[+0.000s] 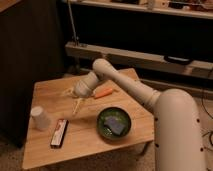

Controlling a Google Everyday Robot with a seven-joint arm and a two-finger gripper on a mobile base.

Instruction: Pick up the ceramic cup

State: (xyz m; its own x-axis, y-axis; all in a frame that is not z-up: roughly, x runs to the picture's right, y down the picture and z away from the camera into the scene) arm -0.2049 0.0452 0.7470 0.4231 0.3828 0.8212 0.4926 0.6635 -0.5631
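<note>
The ceramic cup (40,118) is a small plain white tapered cup. It stands upside down near the left edge of the wooden table (90,145). My white arm reaches from the right over the table's far side and bends down at the wrist. My gripper (76,104) hangs over the middle-left of the table, to the right of the cup and a little farther back, and clearly apart from it. Nothing shows in the gripper.
A round green bowl (114,123) with something bluish inside sits at the front right. A dark flat bar with a red stripe (59,133) lies at the front, right of the cup. An orange carrot-like thing (104,92) lies by the wrist. A dark cabinet (25,60) stands left, shelves behind.
</note>
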